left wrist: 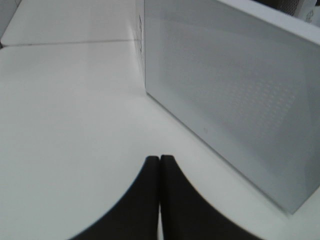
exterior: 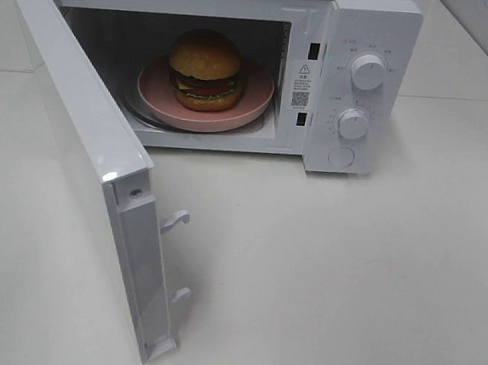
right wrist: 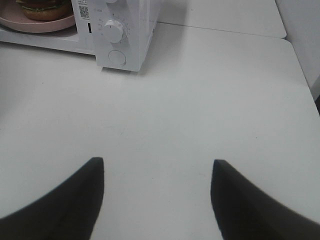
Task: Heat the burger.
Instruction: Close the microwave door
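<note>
The burger [exterior: 205, 70] with its golden-brown bun sits on a pink plate [exterior: 251, 98] inside the white microwave [exterior: 372, 40], whose door [exterior: 85, 147] hangs wide open to the left. The right wrist view catches the burger [right wrist: 45, 9] and plate [right wrist: 37, 23] at its edge. My left gripper [left wrist: 159, 159] is shut with nothing in it, just outside the door's outer face [left wrist: 235, 95]. My right gripper [right wrist: 157, 162] is open and empty above the bare table, some way in front of the microwave's knob panel [right wrist: 114, 31]. Neither gripper shows in the high view.
Two white knobs [exterior: 367, 72] [exterior: 353, 123] and a round button [exterior: 341, 156] sit on the microwave's right panel. Door latch hooks [exterior: 175, 220] stick out from the door's edge. The white table [exterior: 347, 277] spreads in front.
</note>
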`<state>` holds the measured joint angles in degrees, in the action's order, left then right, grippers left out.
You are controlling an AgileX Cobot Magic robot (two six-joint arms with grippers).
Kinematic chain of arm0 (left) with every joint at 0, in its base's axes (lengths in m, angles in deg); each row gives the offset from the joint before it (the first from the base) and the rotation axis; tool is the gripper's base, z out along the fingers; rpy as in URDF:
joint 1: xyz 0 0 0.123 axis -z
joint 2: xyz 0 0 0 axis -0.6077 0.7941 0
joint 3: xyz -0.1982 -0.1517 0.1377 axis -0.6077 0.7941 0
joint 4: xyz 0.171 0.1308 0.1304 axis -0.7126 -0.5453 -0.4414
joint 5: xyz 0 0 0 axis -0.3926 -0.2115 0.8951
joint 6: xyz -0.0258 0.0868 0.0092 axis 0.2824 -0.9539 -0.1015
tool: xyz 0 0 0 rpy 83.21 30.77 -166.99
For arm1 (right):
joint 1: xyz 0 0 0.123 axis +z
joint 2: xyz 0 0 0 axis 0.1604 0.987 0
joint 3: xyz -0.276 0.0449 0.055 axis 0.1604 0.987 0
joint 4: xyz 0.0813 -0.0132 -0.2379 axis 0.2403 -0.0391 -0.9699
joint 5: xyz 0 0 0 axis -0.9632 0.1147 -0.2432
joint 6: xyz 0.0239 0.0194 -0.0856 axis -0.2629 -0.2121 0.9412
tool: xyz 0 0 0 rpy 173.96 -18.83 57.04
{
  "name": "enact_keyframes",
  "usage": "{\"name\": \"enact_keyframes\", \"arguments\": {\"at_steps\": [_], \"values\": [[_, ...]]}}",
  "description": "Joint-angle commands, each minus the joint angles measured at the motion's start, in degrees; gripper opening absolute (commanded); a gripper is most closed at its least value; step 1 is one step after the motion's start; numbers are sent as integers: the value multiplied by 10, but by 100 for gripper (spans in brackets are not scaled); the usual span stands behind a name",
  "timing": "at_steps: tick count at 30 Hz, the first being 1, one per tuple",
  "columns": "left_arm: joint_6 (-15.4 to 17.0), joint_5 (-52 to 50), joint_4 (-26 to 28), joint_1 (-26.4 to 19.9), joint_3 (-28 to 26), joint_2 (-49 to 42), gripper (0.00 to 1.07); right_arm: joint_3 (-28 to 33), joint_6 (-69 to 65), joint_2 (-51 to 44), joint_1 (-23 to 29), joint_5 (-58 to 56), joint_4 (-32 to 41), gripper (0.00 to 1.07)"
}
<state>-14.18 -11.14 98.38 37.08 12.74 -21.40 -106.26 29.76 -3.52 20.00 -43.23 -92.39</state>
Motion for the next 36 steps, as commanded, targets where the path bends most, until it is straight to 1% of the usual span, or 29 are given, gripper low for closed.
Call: {"name": "enact_keyframes", "arguments": {"at_steps": [1, 7, 8, 9, 11, 12, 13, 14, 15, 16, 17, 18, 19, 20, 21, 22, 23, 24, 25, 26, 27, 29, 30, 31, 32, 33, 34, 35, 36], "values": [[-1, -50, 12, 1, -8, -9, 0, 1, 7, -15, -3, 7, -2, 60], [-7, -92, 13, 1, -8, 55, 0, 1, 6, -15, -3, 7, -2, 60], [-31, -102, 17, 1, -8, 92, 0, 1, 6, -15, -3, 7, -2, 60], [-31, -102, 17, 1, -8, 92, 0, 1, 6, -15, -3, 7, -2, 60], [-60, -121, 34, 1, -8, 156, 0, 1, 6, -15, -3, 7, -2, 60], [-60, -121, 34, 1, -8, 156, 0, 1, 6, -15, -3, 7, -2, 60], [-84, -147, 49, 1, -8, 197, 0, 1, 6, -15, -3, 7, -2, 60], [-84, -147, 49, 1, -8, 197, 0, 1, 6, -15, -3, 7, -2, 60], [-107, -177, 65, 1, -8, 238, 0, 1, 6, -15, -3, 7, -2, 60], [-117, -191, 77, 1, -8, 256, 0, 1, 6, -15, -3, 7, -2, 60], [-117, -191, 77, 1, -8, 256, 0, 1, 6, -15, -3, 7, -2, 60], [-149, -226, 103, 1, -8, 298, 0, 1, 6, -15, -3, 7, -2, 60], [-149, -226, 103, 1, -8, 298, 0, 1, 6, -15, -3, 7, -2, 60], [-190, -258, 136, 1, -8, 339, 0, 1, 6, -15, -3, 7, -2, 60], [-207, -271, 149, 1, -8, 355, 0, 1, 6, -15, -3, 7, -2, 60], [-207, -271, 149, 1, -8, 355, 0, 1, 6, -15, -3, 7, -2, 60], [-246, -299, 179, 2, -8, 396, 0, 1, 6, -15, -3, 7, -2, 60], [-246, -299, 179, 2, -8, 396, 0, 1, 6, -15, -3, 7, -2, 60], [-288, -329, 215, 3, -8, 434, 0, 1, 6, -15, -3, 7, -2, 60], [-306, -343, 235, 3, -8, 455, 0, 1, 6, -15, -3, 7, -2, 60], [-306, -343, 235, 3, -8, 455, 0, 1, 6, -15, -3, 7, -2, 60], [-376, -380, 309, 3, -8, 538, 0, 1, 6, -15, -3, 7, -2, 60], [-376, -380, 309, 3, -8, 538, 0, 1, 6, -15, -3, 7, -2, 60], [-393, -385, 321, 3, -8, 555, 0, 1, 6, -15, -3, 7, -2, 60], [-393, -385, 321, 3, -8, 555, 0, 1, 6, -15, -3, 7, -2, 60], [-431, -398, 354, 3, -8, 597, 0, 1, 6, -15, -3, 7, -2, 60], [-451, -403, 371, 3, -8, 612, 0, 1, 6, -15, -3, 7, -2, 60], [-451, -403, 371, 3, -8, 612, 0, 1, 6, -15, -3, 7, -2, 60], [-487, -409, 409, 3, -9, 647, 0, 1, 6, -15, -3, 7, -2, 60]]}}
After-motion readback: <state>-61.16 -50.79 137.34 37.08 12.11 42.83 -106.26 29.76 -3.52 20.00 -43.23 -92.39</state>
